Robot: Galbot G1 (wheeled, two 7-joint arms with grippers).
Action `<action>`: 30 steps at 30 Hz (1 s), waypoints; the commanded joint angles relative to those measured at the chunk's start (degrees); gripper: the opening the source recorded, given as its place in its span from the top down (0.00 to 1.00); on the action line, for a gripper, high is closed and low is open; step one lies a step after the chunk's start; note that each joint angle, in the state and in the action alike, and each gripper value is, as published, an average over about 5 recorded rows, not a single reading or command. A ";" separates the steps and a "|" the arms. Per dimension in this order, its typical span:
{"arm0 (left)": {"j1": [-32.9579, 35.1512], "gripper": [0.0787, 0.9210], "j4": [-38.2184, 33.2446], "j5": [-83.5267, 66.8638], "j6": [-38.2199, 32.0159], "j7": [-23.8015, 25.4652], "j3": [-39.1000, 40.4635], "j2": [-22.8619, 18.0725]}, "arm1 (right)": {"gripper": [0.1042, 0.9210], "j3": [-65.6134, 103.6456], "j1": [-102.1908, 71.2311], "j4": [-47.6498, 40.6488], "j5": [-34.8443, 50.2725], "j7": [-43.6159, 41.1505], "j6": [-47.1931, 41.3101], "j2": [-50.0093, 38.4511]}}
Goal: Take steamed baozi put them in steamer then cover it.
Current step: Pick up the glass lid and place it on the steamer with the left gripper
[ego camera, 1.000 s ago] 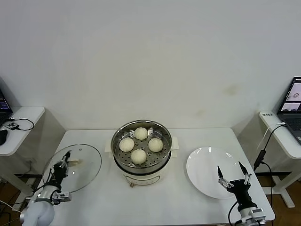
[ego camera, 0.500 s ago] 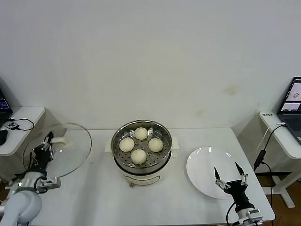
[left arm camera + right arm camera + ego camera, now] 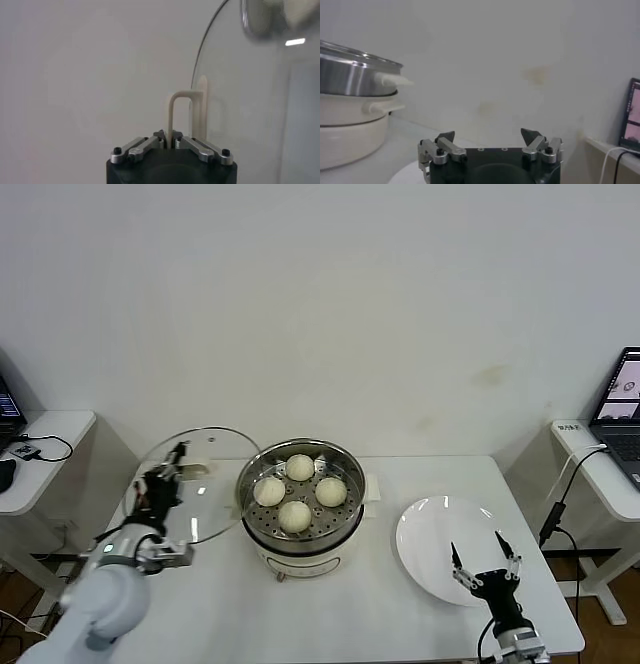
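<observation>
Several cream-white baozi sit on the perforated tray inside the shiny steamer at the table's middle. My left gripper is shut on the cream bar handle of the clear glass cover and holds it tilted in the air just left of the steamer's rim. The cover's glass fills one side of the left wrist view. My right gripper is open and empty over the near edge of the white plate. The steamer's side shows in the right wrist view beyond the gripper.
The white plate lies at the right of the white table. Side desks stand at left and right, with a laptop and cables on the right one.
My left gripper has lifted the cover off the table at the left and carried it right, up to the steamer's left rim. My right gripper has drifted slightly left and nearer.
</observation>
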 commanded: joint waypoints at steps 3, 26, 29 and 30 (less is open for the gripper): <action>-15.81 0.92 2.95 9.77 7.14 8.85 20.52 -10.15 | 0.12 -0.10 -0.18 -0.96 -6.32 0.24 0.28 3.91; -19.41 0.92 14.91 21.81 4.82 9.48 23.80 -19.88 | 0.12 -0.46 -0.60 -2.91 -7.02 0.25 1.98 4.28; -19.12 0.92 15.35 22.01 4.56 9.36 23.51 -20.22 | 0.12 -0.66 -0.54 -2.98 -7.00 0.23 1.94 4.26; -19.07 0.92 15.43 22.09 4.49 9.32 23.49 -20.38 | 0.12 -0.80 -0.49 -2.99 -7.02 0.21 1.92 4.31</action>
